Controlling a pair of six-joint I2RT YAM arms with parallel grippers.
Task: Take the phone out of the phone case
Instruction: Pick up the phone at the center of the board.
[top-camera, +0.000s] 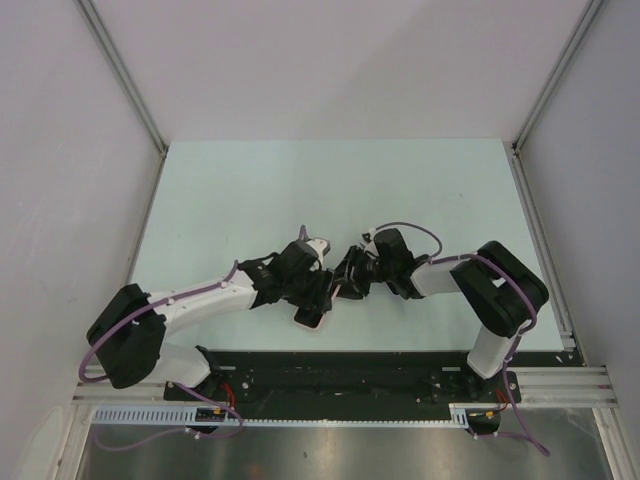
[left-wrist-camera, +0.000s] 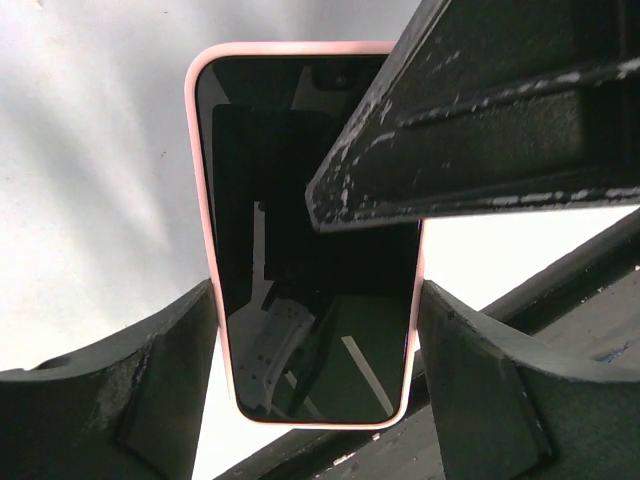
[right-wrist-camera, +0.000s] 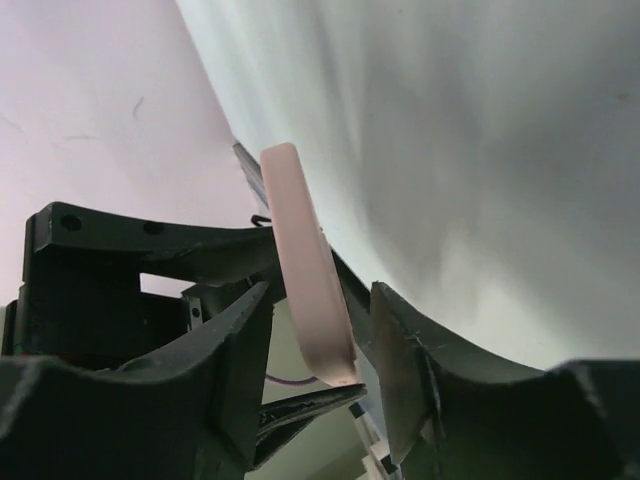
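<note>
The phone (left-wrist-camera: 300, 250), dark screen toward the camera, sits inside a pink phone case (left-wrist-camera: 203, 200). My left gripper (left-wrist-camera: 315, 350) is shut across the case's width, a finger pressed on each long side, and holds it above the table. One finger (left-wrist-camera: 480, 110) of my right gripper crosses over the phone's upper right corner. In the right wrist view the case (right-wrist-camera: 305, 260) stands edge-on between the jaws of my right gripper (right-wrist-camera: 320, 310), with a small gap on each side. From above, both grippers meet at the case (top-camera: 310, 318) at the table's near middle.
The pale green table (top-camera: 330, 190) stretches behind both arms, with grey walls on three sides. A black rail (top-camera: 340, 375) with the arm bases runs along the near edge. The left gripper's body (right-wrist-camera: 150, 240) sits close behind the case in the right wrist view.
</note>
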